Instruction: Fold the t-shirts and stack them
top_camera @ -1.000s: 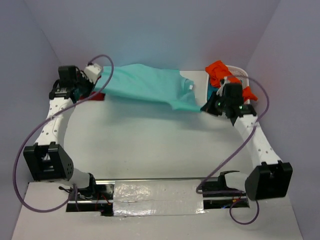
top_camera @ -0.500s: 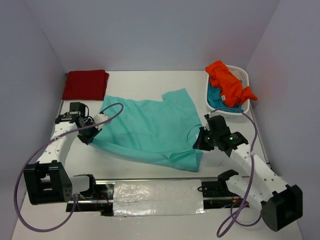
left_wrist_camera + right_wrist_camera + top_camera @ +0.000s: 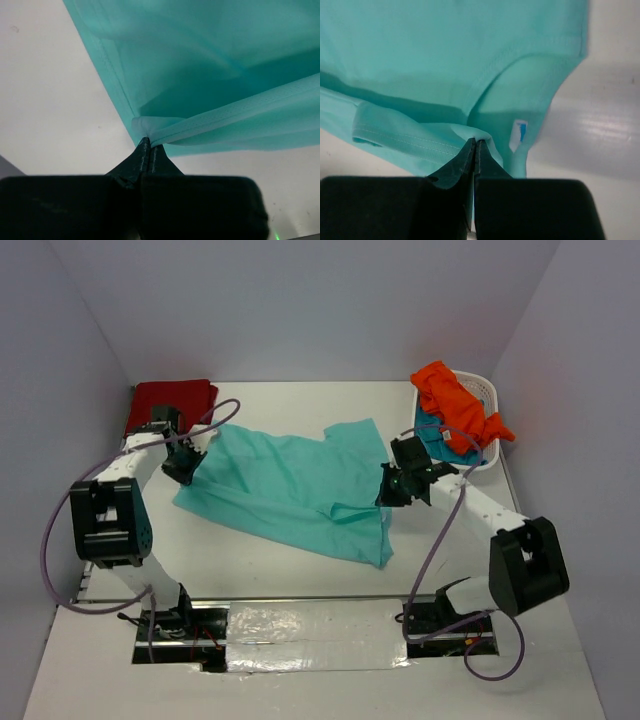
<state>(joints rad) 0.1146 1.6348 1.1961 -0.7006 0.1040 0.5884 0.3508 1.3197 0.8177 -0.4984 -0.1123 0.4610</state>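
Observation:
The mint-aqua t-shirt [image 3: 290,490] lies spread and creased on the middle of the table. My left gripper [image 3: 187,466] is shut on its left edge; in the left wrist view the closed fingertips [image 3: 147,145] pinch a hemmed fold of the shirt [image 3: 210,75]. My right gripper [image 3: 392,490] is shut on its right edge near the collar; the right wrist view shows the fingertips [image 3: 474,145] pinching cloth beside the neck label [image 3: 519,134]. The dark red t-shirt [image 3: 170,402] lies folded at the back left. The orange t-shirt [image 3: 455,405] lies over the teal-blue t-shirt [image 3: 438,438] in the basket.
A white mesh basket [image 3: 484,392] stands at the back right by the right wall. A shiny metal strip [image 3: 310,625] runs along the near edge between the arm bases. Purple cables loop from both arms. Walls close in left, right and back.
Both grippers were far back holding the shirt up, swung toward the near edge laying it down, and now have moved back toward the middle. The shirt lies more bunched between them.

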